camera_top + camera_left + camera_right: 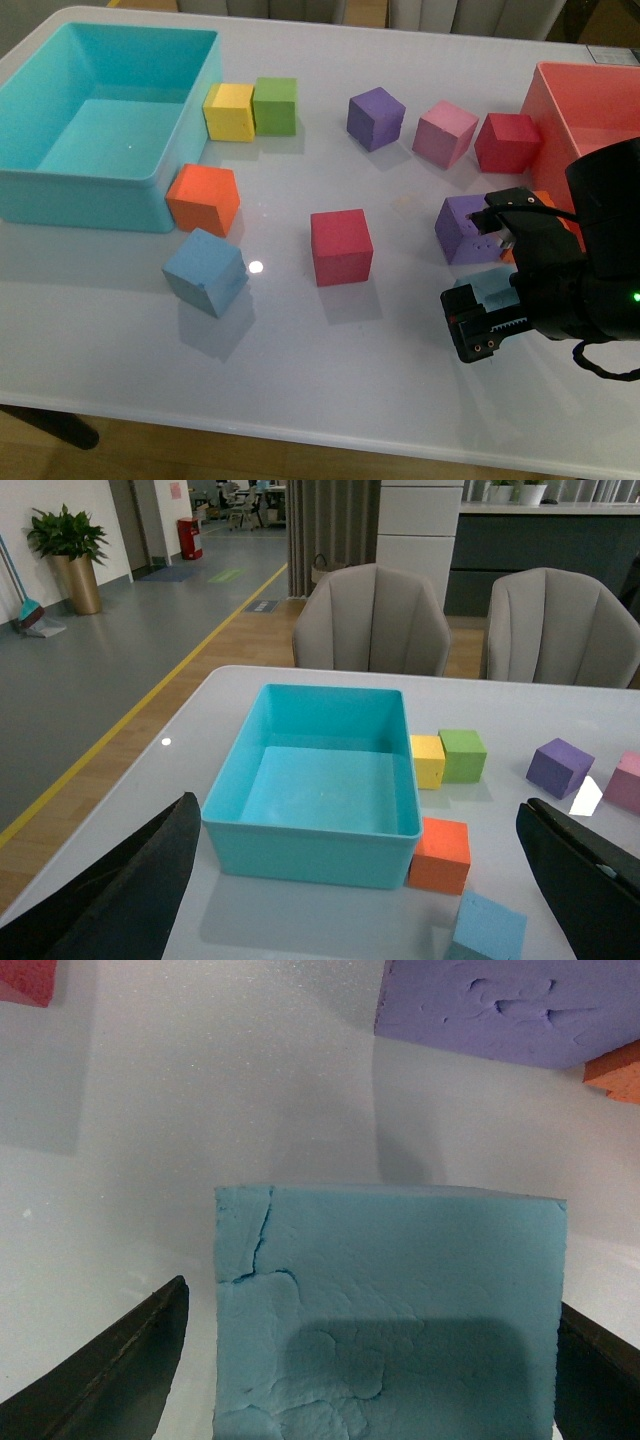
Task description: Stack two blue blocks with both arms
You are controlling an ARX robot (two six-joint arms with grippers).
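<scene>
One light-blue block (pixel 205 270) lies tilted on the white table just in front of an orange cube (pixel 203 198). The left wrist view shows this blue block (pixel 488 930) between and ahead of the wide-apart fingers of my open left gripper (pixel 360 900), which does not touch it. That gripper is out of the front view. The second blue block (pixel 495 288) sits at the right, under my right arm. My right gripper (pixel 480 300) is open and straddles this blue block (pixel 390 1310). Its black fingers (pixel 120 1370) stand a little off the block's sides.
A large turquoise bin (pixel 100 190) stands at the left, a salmon bin (pixel 560 100) at the far right. A purple cube (pixel 465 228) sits close behind the right gripper. A red cube (pixel 341 246) lies mid-table. Yellow (pixel 230 110), green (pixel 276 105), purple (pixel 375 117), pink (pixel 444 133) and dark red (pixel 507 142) cubes line the back.
</scene>
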